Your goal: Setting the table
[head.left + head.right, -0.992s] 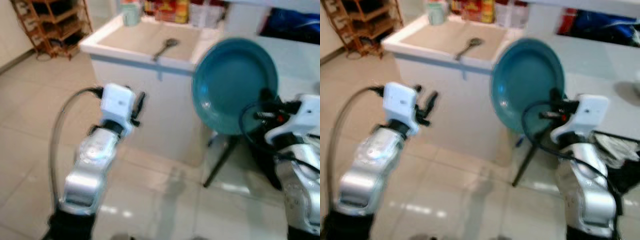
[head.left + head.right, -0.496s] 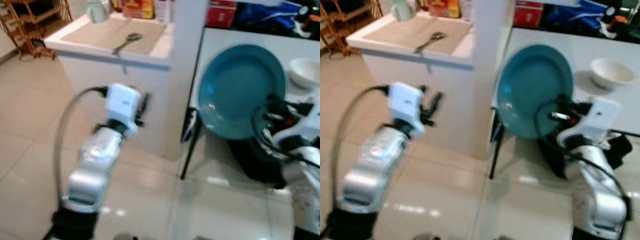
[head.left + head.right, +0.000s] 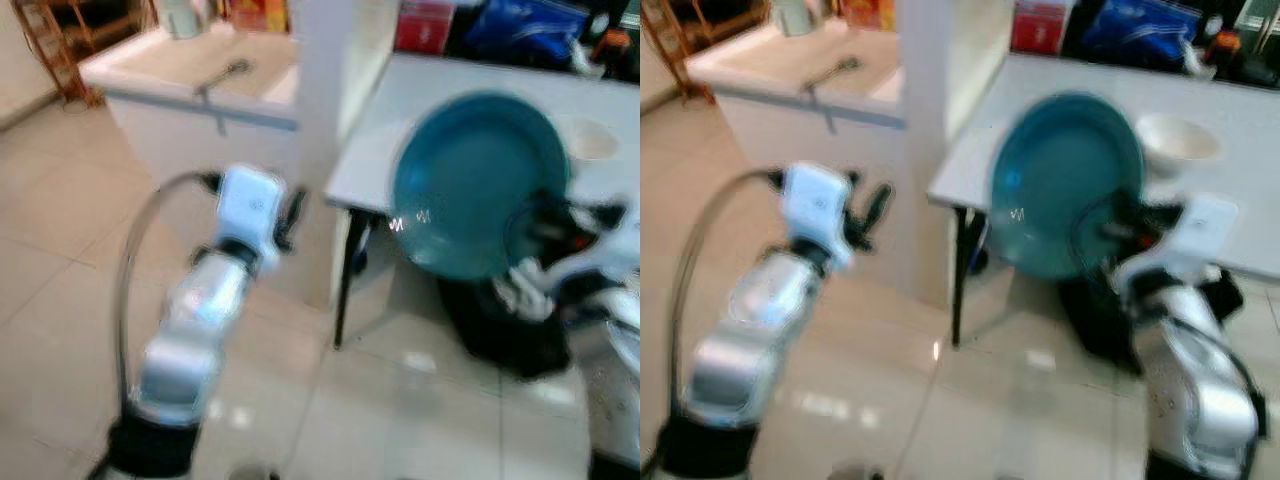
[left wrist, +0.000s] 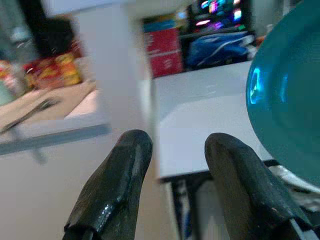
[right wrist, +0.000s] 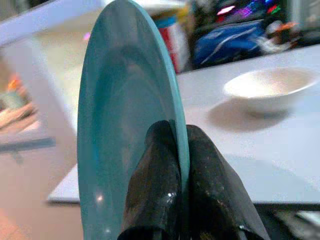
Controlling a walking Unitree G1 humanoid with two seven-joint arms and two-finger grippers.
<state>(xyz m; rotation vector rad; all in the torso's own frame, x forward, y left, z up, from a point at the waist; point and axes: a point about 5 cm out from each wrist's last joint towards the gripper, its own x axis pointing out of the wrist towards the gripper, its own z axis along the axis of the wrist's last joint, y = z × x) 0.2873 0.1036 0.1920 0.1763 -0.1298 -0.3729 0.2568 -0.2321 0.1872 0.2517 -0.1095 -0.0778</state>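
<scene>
Left tool is hovering with its black fingers spread apart, gripping nothing, out over the tiled floor. Moving right, the white tabletop is carrying a white bowl. Right tool is pinching the rim of the teal plate, holding it upright on edge just in front of the tabletop's near corner.

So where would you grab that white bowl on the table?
Probably the white bowl by its rim, coming down from above: it sits upright and open on the white table, and the thin, flaring lip suits two fingers, one inside, one outside.
</scene>
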